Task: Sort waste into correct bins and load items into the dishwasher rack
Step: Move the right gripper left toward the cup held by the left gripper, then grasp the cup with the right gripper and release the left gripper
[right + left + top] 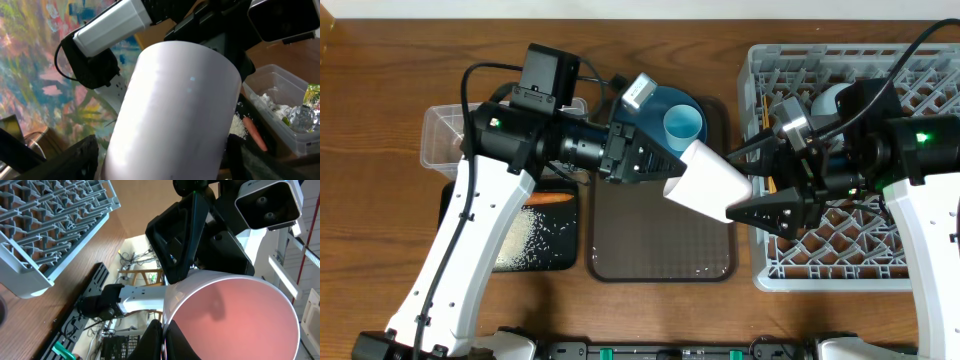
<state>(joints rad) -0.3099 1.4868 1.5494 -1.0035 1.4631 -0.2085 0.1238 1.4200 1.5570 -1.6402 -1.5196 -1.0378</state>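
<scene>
My left gripper (655,165) is shut on the rim of the small pink cup (705,180), white outside and pink inside (235,320), and holds it on its side above the brown tray. My right gripper (760,195) is open, one finger on each side of the cup's body (175,110). The grey dishwasher rack (850,260) stands at the right, with a white bowl (825,100) in it. The light blue cup (683,124) sits on the blue plate (660,105).
The brown tray (660,250) lies in the middle. The clear tub (440,135) at the far left holds paper and a wrapper (314,92). The black tray (455,215) holds rice (525,235) and a carrot (552,198).
</scene>
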